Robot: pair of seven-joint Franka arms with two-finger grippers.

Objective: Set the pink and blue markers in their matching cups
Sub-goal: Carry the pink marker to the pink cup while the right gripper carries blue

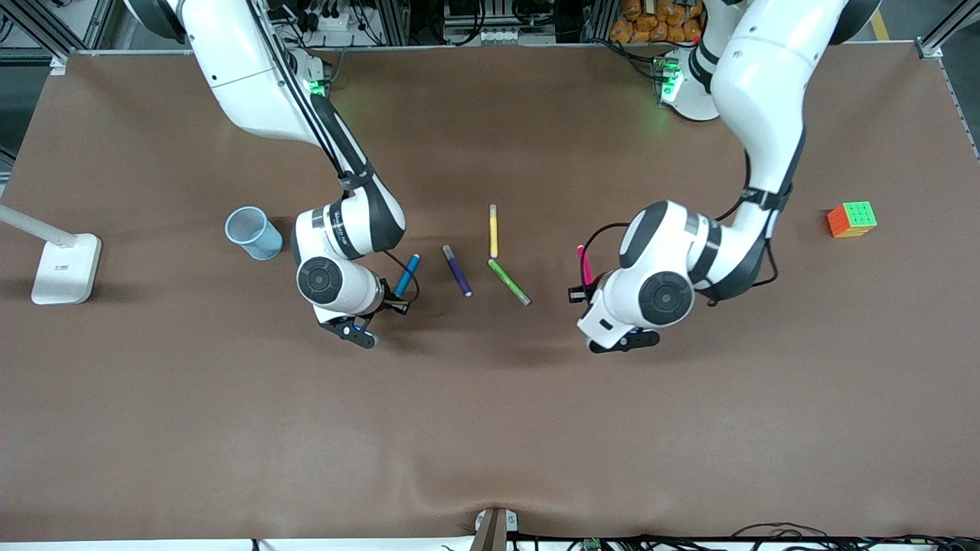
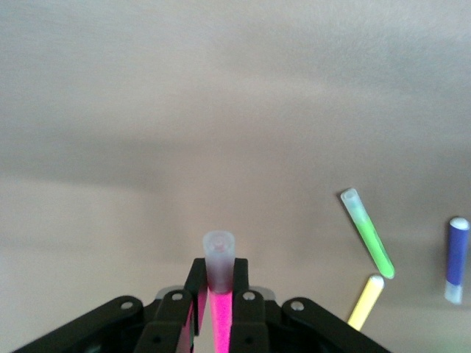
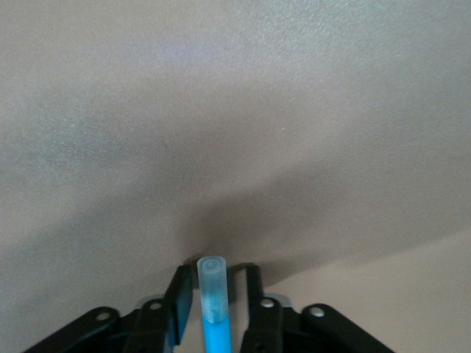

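My left gripper (image 1: 622, 340) (image 2: 218, 268) is shut on the pink marker (image 1: 586, 265) (image 2: 220, 294) and holds it by its pale end over bare table beside the loose pens. My right gripper (image 1: 360, 330) (image 3: 215, 276) is low over the table. Its jaws stand on either side of the blue marker's (image 1: 407, 275) (image 3: 213, 301) pale end: one jaw is against it and a gap shows at the other. The pale blue cup (image 1: 253, 233) stands upright beside the right arm, toward the right arm's end. The pink cup is out of view.
A dark purple pen (image 1: 457, 270) (image 2: 457, 259), a yellow pen (image 1: 493, 229) (image 2: 366, 301) and a green pen (image 1: 509, 282) (image 2: 368, 234) lie between the two grippers. A colour cube (image 1: 852, 219) sits toward the left arm's end. A white lamp base (image 1: 65, 268) stands at the right arm's end.
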